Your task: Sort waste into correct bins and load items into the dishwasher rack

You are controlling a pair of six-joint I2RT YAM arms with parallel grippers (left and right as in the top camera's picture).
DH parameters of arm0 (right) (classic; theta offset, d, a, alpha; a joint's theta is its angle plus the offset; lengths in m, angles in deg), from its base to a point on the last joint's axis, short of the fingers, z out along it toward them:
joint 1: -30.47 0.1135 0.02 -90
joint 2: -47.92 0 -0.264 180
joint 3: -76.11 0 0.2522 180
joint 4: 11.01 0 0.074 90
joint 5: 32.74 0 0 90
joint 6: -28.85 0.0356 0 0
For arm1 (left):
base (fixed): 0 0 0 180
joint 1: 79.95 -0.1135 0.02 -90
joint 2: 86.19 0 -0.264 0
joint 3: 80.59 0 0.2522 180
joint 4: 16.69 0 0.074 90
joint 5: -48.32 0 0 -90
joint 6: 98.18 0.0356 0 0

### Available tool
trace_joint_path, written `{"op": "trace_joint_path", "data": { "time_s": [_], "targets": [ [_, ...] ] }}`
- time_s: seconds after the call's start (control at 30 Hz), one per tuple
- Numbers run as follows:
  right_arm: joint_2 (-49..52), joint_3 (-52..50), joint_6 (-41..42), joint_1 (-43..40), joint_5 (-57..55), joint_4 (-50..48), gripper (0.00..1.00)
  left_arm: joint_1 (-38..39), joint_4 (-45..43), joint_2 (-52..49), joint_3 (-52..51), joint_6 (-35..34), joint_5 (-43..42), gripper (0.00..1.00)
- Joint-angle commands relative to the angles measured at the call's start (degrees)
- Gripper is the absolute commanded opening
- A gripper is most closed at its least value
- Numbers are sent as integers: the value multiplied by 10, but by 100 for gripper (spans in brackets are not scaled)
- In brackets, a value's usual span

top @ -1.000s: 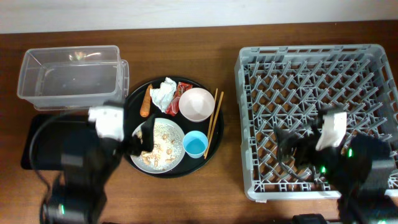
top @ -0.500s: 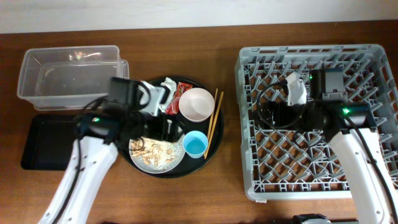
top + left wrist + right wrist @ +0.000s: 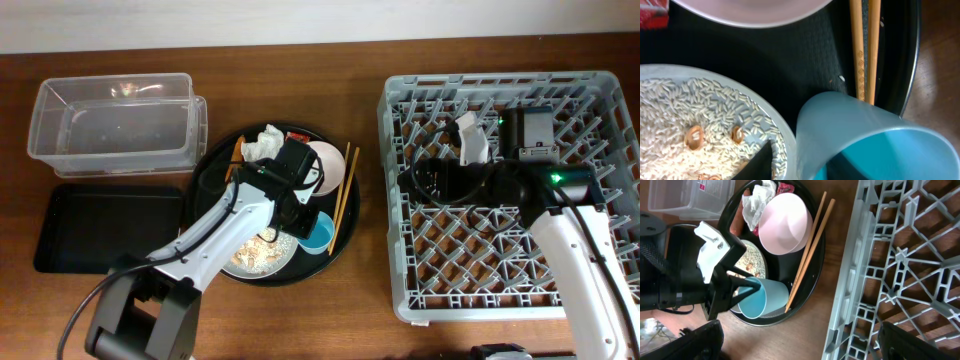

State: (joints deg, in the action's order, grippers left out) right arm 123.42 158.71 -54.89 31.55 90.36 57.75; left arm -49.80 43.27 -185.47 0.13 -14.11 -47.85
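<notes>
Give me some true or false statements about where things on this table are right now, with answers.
The chopsticks lie on the round black tray, right of the white bowl. True.
The blue cup stands in the dishwasher rack. False: it is on the round black tray.
The crumpled napkin lies in the flat black tray. False: it is on the round black tray.
No dishes show in the dishwasher rack. True.
The left gripper is at the blue cup. True.
</notes>
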Motion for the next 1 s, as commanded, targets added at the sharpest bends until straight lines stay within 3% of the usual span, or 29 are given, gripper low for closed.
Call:
{"op": "trace_joint_path", "data": {
  "time_s": [0.0, 0.1, 0.33, 0.43, 0.47, 0.5, 0.57, 0.77, 0.83, 0.97],
  "targets": [
    [-2, 8, 2, -3, 10, 1, 98, 1, -3, 3, 7, -12, 15, 13],
    [-2, 8, 2, -3, 10, 3, 98, 1, 10, 22, 15, -14, 15, 1],
    [-2, 8, 2, -3, 10, 15, 98, -44, 114, 104, 103, -26, -9, 1],
    [-2, 8, 1, -3, 34, 16, 100, -144, 74, 145, 112, -7, -203, 0],
    [-2, 8, 1, -3, 59, 12, 98, -182, 55, 147, 112, 10, -309, 0],
    [-2, 8, 1, -3, 105, -1, 98, -232, 37, 141, 111, 33, -467, 1],
    [-2, 8, -5, -3, 177, -26, 98, -267, 37, 127, 111, 43, -588, 0],
    [-2, 8, -50, 54, 372, -145, 91, -254, 42, 105, 111, 69, -758, 0],
    [-2, 8, -49, 86, 386, -198, 86, -253, 42, 105, 111, 69, -781, 1],
    [-2, 8, -13, 140, 354, -274, 85, -253, 45, 105, 111, 68, -811, 0]
  ]
}}
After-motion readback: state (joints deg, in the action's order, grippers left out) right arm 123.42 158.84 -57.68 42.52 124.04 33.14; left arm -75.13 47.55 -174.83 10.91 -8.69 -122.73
